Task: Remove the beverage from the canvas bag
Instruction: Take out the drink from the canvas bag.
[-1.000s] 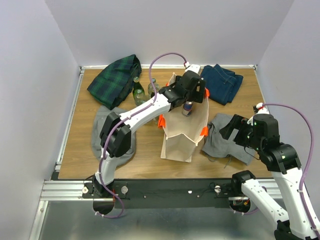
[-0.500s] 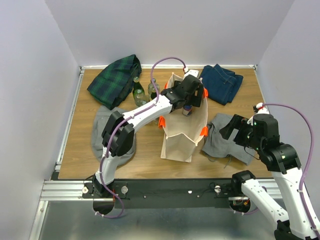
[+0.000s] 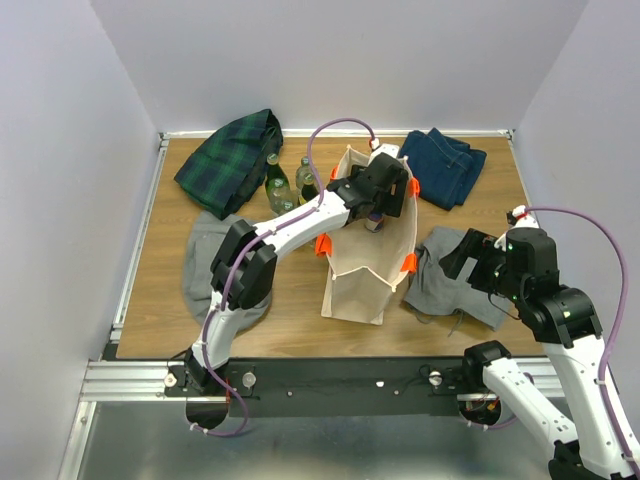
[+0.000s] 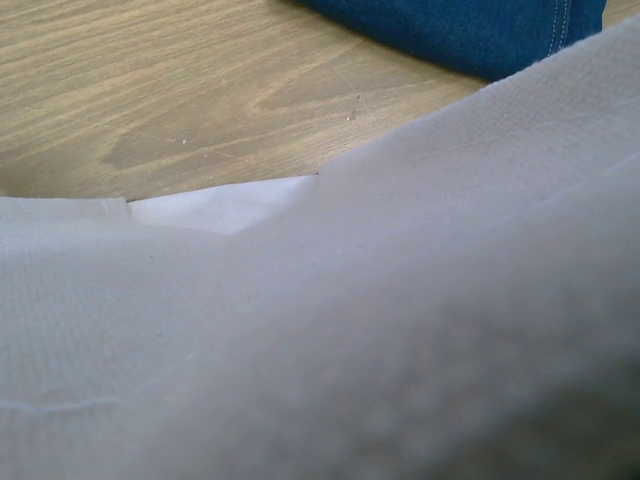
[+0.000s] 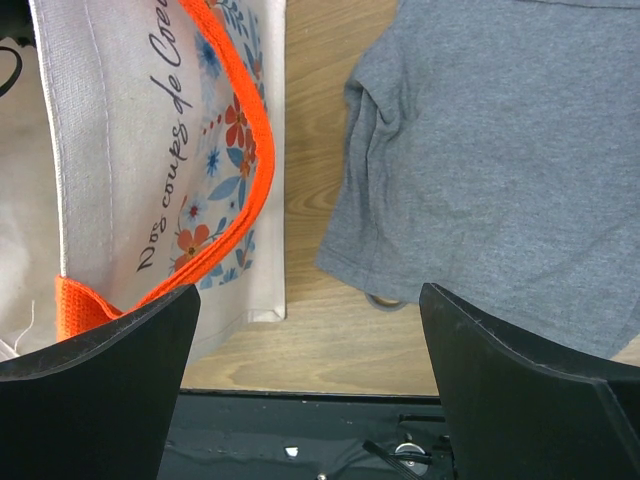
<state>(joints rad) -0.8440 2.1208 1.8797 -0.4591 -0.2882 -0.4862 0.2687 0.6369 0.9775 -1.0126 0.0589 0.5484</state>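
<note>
Inside the bag (image 3: pixel 358 280) mouth, the left gripper (image 3: pixel 377 203) has sunk lower over the drink can standing within; whether it grips I cannot tell. A grasp looks near. Beside the bag, the right gripper (image 5: pixel 308 300) hangs spread wide, empty.

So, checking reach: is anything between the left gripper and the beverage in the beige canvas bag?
Nothing visible from above: the drink can shows in the open beige canvas bag, beneath the left gripper. Its wrist view is mostly bag cloth.
</note>
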